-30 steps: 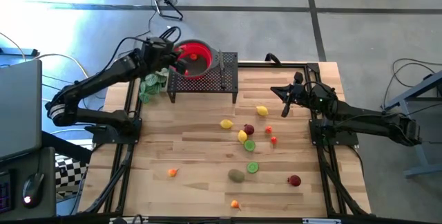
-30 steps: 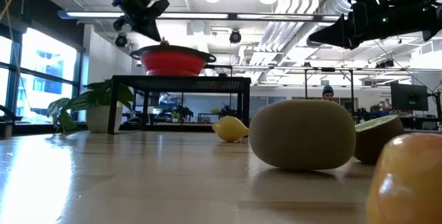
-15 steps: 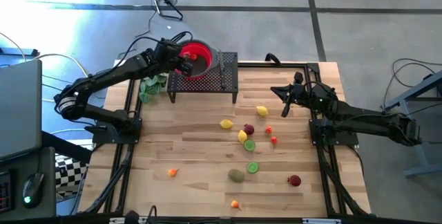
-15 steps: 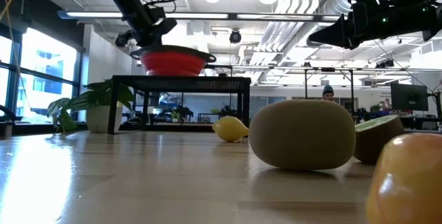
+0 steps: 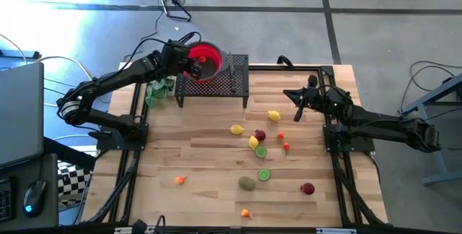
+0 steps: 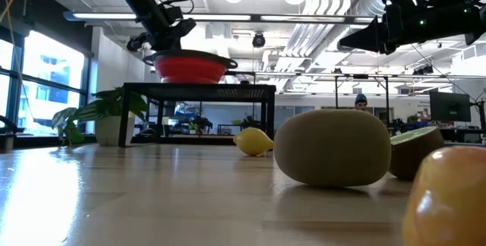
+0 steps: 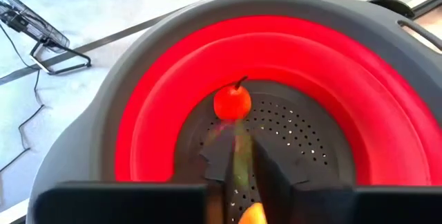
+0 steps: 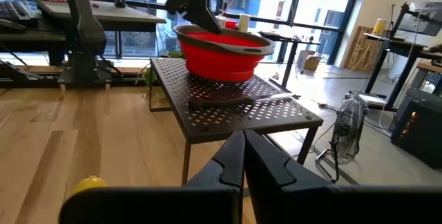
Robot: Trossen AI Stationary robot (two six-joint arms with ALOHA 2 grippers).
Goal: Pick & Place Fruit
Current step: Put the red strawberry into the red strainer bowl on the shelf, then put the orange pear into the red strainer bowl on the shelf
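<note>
My left gripper (image 5: 193,59) hangs over the red colander (image 5: 208,52) on the black perforated stand (image 5: 216,86), opening above a small orange fruit (image 7: 253,214). A red fruit with a stem (image 7: 232,102) lies on the colander's floor. Several toy fruits lie on the table: lemons (image 5: 273,115) (image 5: 236,128), lime halves (image 5: 260,151) (image 5: 265,175), a kiwi (image 5: 247,183), red pieces (image 5: 308,188) and orange pieces (image 5: 180,180). My right gripper (image 5: 289,94) waits shut above the table's right far part. My left gripper has let go of the small orange fruit. A greenish strip (image 7: 241,156) runs along the narrow gap ahead of it. The fingers point down, slanting from the table's left into the colander's bowl. The fruit lies on the colander's floor.
A green leafy bunch (image 5: 159,89) lies left of the stand. A slim knife (image 8: 235,101) rests on the stand's top beside the colander. Black frame rails (image 5: 339,162) run along both table sides. Bare wood shows at the table's near left (image 5: 166,205).
My left gripper has moved toward the table's right, from the colander's left rim to over its bowl, then held still. Its fingers have begun to part. The right arm and the fruits on the table have kept their places.
</note>
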